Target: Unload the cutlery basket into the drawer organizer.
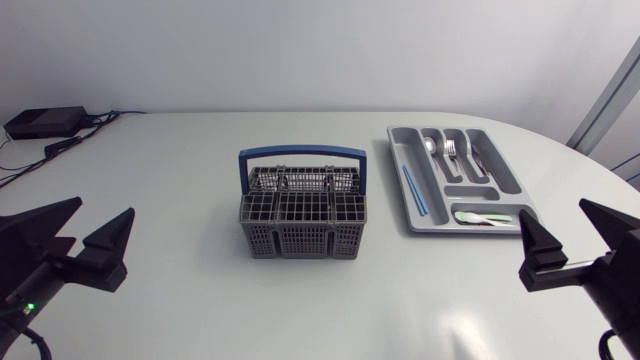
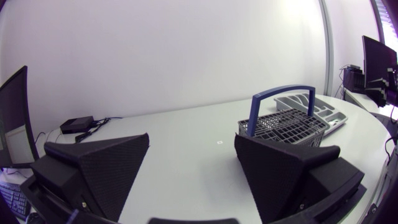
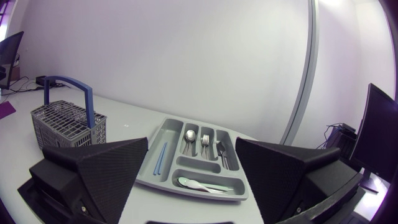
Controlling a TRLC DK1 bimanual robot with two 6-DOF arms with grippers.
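Since nothing is gripped, both arms are held well above the near edge of the white counter, one at each side and well apart from the work. The left matte black pincer is seen wide open and empty, its wedge fingers spread over bare counter. The right matte black pincer is likewise wide open, with nothing between its fingers.

Further in, at mid-counter, the grey plastic lattice cutlery basket is stood upright with its blue arched handle raised, so it is probably reachable from either side. No cutlery is seen rising above its rim, though whether anything lies deep inside cannot be told.

Beyond it, toward the right arm, the grey plastic drawer organizer is laid flat and slightly angled. Sorting by kind is suggested. Two thin blue sticks are lain side by side in one long slot. A metal spoon, a metal fork and a darker metal piece are each given their own slot. A pale green utensil and a white one are placed crosswise in the near compartment. Unloading is judged largely or fully done.

At the far left corner, a small black box with cables is set out of the way.
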